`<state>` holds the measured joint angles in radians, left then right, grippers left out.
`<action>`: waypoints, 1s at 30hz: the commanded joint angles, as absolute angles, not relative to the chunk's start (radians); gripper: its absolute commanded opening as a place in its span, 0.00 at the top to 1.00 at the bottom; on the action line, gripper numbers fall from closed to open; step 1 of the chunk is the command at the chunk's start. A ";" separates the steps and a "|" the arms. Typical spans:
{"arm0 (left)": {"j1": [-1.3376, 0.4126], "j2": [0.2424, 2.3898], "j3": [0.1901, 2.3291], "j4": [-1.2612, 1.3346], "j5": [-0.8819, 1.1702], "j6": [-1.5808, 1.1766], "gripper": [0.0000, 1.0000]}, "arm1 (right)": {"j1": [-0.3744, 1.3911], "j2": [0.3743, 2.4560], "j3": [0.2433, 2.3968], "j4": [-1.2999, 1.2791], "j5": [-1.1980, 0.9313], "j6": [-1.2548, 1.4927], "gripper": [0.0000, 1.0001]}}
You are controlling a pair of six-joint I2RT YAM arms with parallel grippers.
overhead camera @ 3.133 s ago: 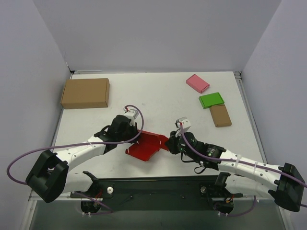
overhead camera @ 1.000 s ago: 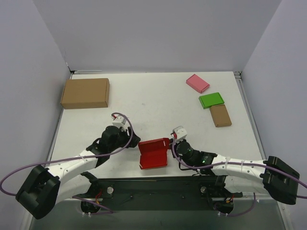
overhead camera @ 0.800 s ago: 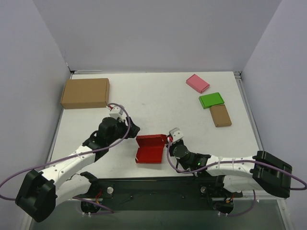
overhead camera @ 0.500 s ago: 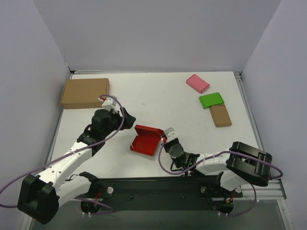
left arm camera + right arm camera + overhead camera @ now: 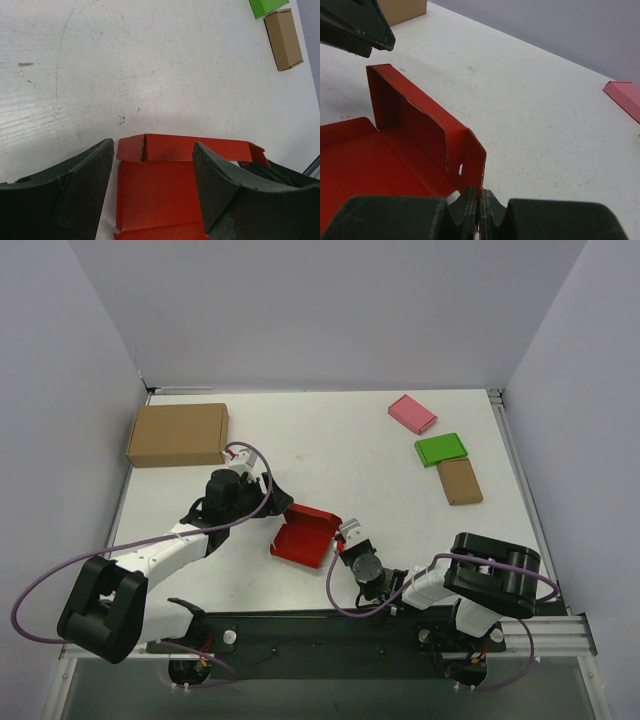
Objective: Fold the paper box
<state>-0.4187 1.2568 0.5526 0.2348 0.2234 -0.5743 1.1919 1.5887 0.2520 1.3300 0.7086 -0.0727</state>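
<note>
Right gripper [image 5: 479,195] pinches a corner flap of the paper box [image 5: 395,150]; the right wrist and top views show the grip. Left gripper [image 5: 152,150] is spread wide over the paper box's far wall, contact unclear; seen in all three views. Top view places the paper box front-centre on the table [image 5: 350,450]. Against half a second ago, the left gripper sits closer to it.

Red paper box [image 5: 305,535], open, flaps up.

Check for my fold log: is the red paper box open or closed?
Open. The paper box lies with its inside facing up, one wall raised, nothing covering it; the right fingers pinch a corner flap.
</note>
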 commanded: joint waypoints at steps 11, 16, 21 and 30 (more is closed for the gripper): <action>-0.411 1.339 0.489 0.474 0.245 -0.592 0.39 | 1.213 1.611 0.244 1.410 0.759 -0.077 1.00; -0.411 1.373 0.465 0.534 0.245 -0.589 0.50 | 1.215 1.611 0.245 1.401 0.759 -0.069 1.00; -0.411 1.416 0.442 0.600 0.271 -0.588 0.64 | 1.216 1.618 0.247 1.399 0.765 -0.060 1.00; -0.411 1.450 0.400 0.644 0.291 -0.591 0.80 | 1.216 1.621 0.248 1.396 0.775 -0.054 1.00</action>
<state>-0.4160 1.4231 0.4316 0.6479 0.2779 -0.6025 1.2068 1.6150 0.2489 1.3434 0.7475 -0.0551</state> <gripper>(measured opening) 0.232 0.043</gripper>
